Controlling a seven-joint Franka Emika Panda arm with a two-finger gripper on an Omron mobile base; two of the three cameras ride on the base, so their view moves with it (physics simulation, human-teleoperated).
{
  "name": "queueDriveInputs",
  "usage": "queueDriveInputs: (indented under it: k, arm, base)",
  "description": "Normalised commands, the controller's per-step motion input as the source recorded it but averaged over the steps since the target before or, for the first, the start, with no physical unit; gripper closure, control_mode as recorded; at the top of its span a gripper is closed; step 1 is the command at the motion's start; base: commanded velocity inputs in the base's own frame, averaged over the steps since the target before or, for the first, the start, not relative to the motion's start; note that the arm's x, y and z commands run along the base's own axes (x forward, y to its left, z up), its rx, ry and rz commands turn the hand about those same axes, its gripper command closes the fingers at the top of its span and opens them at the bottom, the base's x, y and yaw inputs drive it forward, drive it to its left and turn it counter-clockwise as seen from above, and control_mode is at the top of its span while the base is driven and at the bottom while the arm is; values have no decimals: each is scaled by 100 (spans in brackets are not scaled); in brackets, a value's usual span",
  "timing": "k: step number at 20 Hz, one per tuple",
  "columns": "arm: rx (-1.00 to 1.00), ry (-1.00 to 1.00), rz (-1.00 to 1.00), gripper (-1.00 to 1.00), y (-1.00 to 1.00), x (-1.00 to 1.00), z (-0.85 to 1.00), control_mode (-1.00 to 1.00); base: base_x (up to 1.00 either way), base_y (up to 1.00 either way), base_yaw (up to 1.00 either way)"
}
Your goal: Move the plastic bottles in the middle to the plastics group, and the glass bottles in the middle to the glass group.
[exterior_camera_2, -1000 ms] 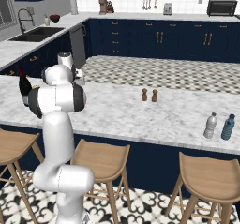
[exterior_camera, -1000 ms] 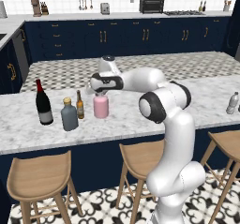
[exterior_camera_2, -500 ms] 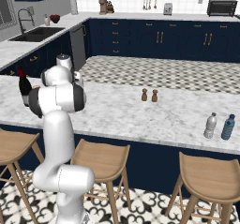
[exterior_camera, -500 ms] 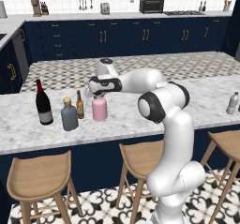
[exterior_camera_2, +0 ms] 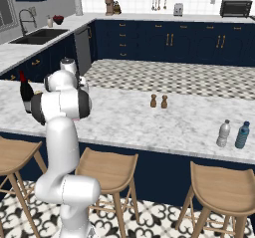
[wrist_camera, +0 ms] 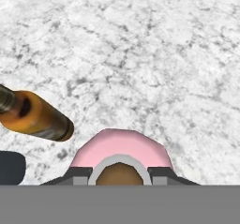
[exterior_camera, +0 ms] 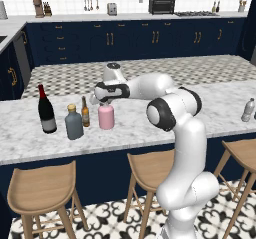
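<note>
Left base view, hand: the hand (exterior_camera: pixel 103 102) sits right over the top of the pink bottle (exterior_camera: pixel 106 117); its fingertips and the bottle's neck and stopper are hidden behind the dark hand body, so from here I cannot tell how the jaws stand.
Left base view, pink bottle: upright on the marble desk (exterior_camera: pixel 130 133), long axis vertical, just right of the amber bottle (exterior_camera: pixel 85 112).
Left base view, row: the wine bottle (exterior_camera: pixel 46 111) stands farthest left, then the slate-blue bottle (exterior_camera: pixel 74 123), then the amber one slightly behind, then the pink; all upright, close together but apart.
Left base view, far right: a small clear plastic bottle (exterior_camera: pixel 248 110) stands near the frame edge, well apart from the row (too small to make out more).
Right base view, hidden: the arm's white upper links cover the hand and most of the row; the wine bottle (exterior_camera_2: pixel 25 92) shows past the arm at the left, partly covered.
Right base view, desk: two tiny brown shakers (exterior_camera_2: pixel 158 101) stand mid-desk; at the right end a clear plastic bottle (exterior_camera_2: pixel 224 133) and a blue bottle (exterior_camera_2: pixel 242 135) stand upright side by side.
Hand view, pink bottle: seen from straight above, its pink shoulder (wrist_camera: pixel 123 147) and brown stopper (wrist_camera: pixel 119 175) lie at the bottom edge, cut off by the frame.
Hand view, hand: the two dark fingertips (wrist_camera: pixel 78 175) stand on either side of the neck ring, spread apart around it (contact with the neck cannot be made out).
Hand view, neighbours: the amber bottle (wrist_camera: pixel 38 116) lies left of the pink one, apart from it; a dark blue patch at the lower left edge is cut off and unclear.
</note>
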Motion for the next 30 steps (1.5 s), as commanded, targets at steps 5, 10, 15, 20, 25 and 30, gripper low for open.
queueDriveInputs:
  k: [5, 10, 15, 20, 25, 30]
  arm:
    - [0, 0, 0, -100, 0, 0, 0, -100]
    - [0, 0, 0, -100, 0, 0, 1, -100]
    - [0, 0, 0, -100, 0, -13, 39, -100]
    - [2, -1, 0, -100, -13, -63, 85, -100]
    - [7, -4, 0, -100, -24, -92, 48, -100]
    - [11, -2, 0, -100, -57, -92, -1, -100]
  base:
    - [0, 0, 0]
    - [0, 0, 0]
    - [0, 0, 0]
    - [0, 0, 0]
    - [0, 0, 0]
    - [0, 0, 0]
